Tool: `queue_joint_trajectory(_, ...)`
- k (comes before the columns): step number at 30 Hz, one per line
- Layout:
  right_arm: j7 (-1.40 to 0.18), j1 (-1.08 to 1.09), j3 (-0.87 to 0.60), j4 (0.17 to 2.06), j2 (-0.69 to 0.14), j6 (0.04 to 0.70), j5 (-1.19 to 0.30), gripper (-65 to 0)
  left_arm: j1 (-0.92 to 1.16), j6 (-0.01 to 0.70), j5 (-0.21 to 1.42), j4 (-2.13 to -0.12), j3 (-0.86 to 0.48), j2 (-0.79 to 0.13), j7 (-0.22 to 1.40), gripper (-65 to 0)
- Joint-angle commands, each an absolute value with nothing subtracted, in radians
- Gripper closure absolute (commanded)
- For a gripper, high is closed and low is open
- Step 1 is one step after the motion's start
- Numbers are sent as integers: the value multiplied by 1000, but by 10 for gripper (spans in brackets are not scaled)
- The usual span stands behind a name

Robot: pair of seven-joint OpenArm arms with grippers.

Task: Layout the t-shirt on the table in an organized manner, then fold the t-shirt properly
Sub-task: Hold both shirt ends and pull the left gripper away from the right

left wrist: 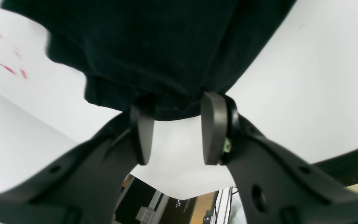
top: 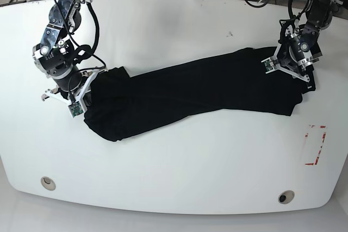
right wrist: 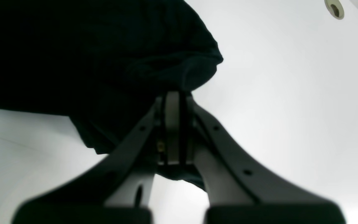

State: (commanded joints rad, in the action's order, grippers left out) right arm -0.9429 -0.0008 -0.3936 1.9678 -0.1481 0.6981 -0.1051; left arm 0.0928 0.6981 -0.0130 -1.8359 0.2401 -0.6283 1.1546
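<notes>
T-shirt (top: 179,99) held by the right pincer only.

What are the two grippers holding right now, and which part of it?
The right gripper is shut on an edge fold at one end of the t-shirt. The left gripper is open at the other end, holding nothing.

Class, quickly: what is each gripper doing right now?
Left gripper: open, with the t-shirt edge at its fingertips, not clamped.
Right gripper: closed, pinching the t-shirt's cloth.
</notes>
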Motion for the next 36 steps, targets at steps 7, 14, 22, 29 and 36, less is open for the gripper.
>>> queue_joint_trajectory(7, -943, -1, -394, 1968, -148, 698, -104, -3, 88, 698, -13, -1821, 239, -628, 1138, -233)
queue_joint_trajectory(14, -943, -1, -394, 1968, -147, 698, -102, -3, 62, 698, -13, -1824, 239, -628, 1138, -233)
queue_joint_trajectory(22, -943, -1, -394, 1968, -147, 698, -102, -3, 36, 698, -13, -1825, 239, -628, 1139, -233)
queue_joint_trajectory(29, -943, -1, -394, 1968, -147, 698, -102, -3, 28, 698, -13, -1825, 239, -628, 1139, -233)
queue_joint_trajectory(36, -943, -1, -392, 1968, -145, 698, -102, -3, 13, 698, -13, -1825, 240, -628, 1139, -233)
